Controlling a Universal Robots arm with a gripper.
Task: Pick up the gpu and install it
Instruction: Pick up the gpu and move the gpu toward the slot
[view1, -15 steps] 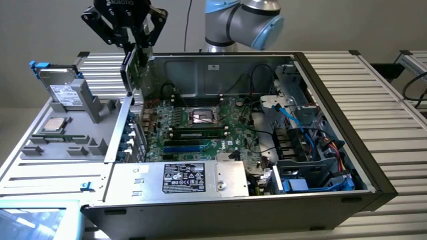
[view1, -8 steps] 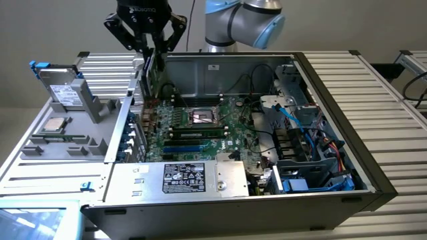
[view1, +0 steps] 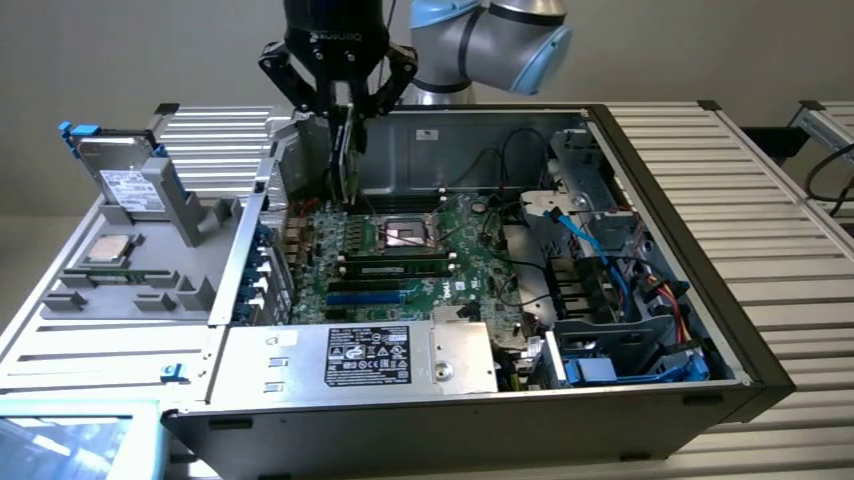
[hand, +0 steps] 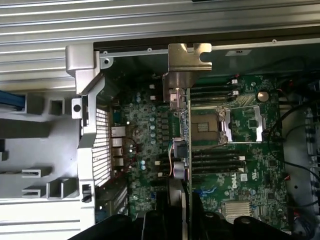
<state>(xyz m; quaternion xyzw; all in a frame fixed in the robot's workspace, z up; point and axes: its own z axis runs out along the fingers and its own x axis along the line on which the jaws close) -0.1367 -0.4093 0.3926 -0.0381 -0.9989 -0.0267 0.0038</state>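
Jaws clamped on short flat green-board gpu with silver end bracket (hand: 181, 150). Card held edge-on, upright, just above green motherboard (view1: 454, 240) inside open black computer case (view1: 727, 330).

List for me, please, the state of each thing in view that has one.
gripper: shut on the gpu.
gpu: held on edge over the motherboard; cannot tell whether it is seated.
case: lying on its side, open.
CPU socket: uncovered, no cooler on it.
memory stick: seated in its slot.
hard drive: standing in the grey holder, outside the case.
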